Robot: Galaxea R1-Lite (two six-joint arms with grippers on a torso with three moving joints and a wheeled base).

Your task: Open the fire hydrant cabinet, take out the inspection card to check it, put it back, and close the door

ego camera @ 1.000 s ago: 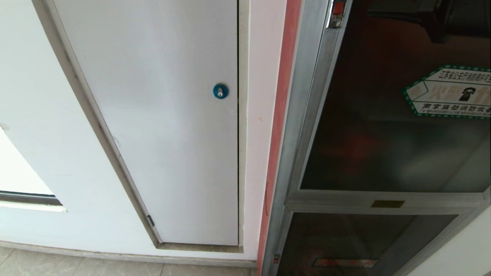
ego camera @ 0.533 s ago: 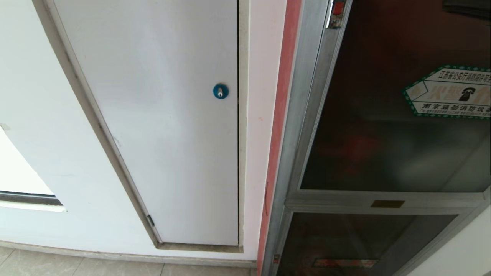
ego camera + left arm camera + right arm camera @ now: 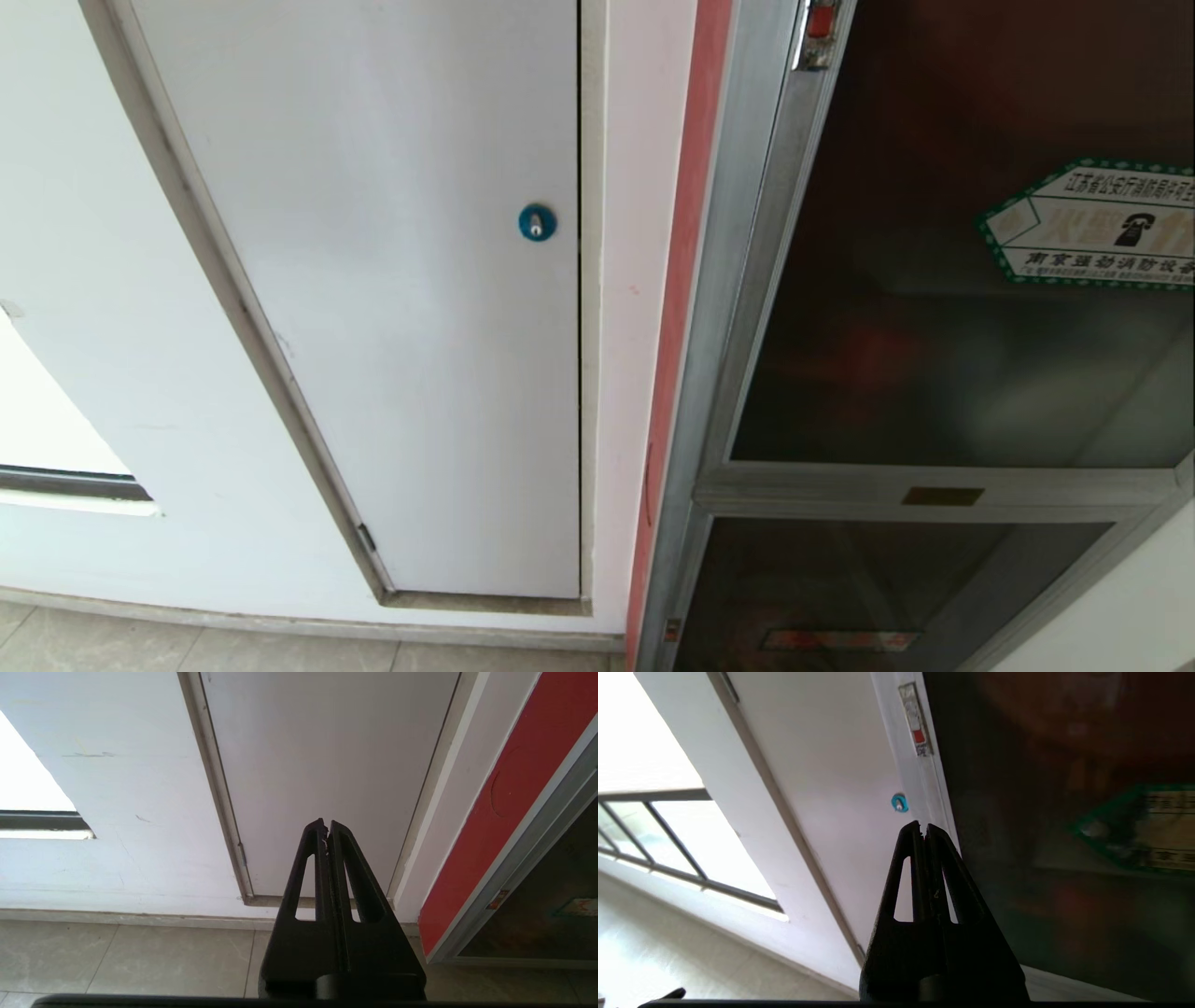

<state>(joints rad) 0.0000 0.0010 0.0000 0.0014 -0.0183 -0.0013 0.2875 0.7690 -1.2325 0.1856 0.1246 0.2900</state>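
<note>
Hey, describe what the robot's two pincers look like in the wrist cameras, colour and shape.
Both look alike. The left pincer and the right pincer are matte black, each made of two long fingers that taper from a broad base to a narrow tip. Each finger has an elongated triangular cutout, so it looks like an open frame. No cables or markings are visible on either.

- Green-bordered hexagonal white sticker (image 3: 1097, 224) on the large dark smoked-glass door (image 3: 934, 308) in its silver aluminium frame: rows of Chinese characters, a black telephone icon, faded orange figures beside it. Right end cut off at the head view's edge.
- Same sticker in the right wrist view (image 3: 1139, 828): blurred, nothing legible.
- Small brass-coloured plate (image 3: 943, 497) on the frame's crossbar: no text readable.
- Red-and-white label (image 3: 837, 640) behind the smaller lower dark glass panel (image 3: 868, 588): illegible.
</note>
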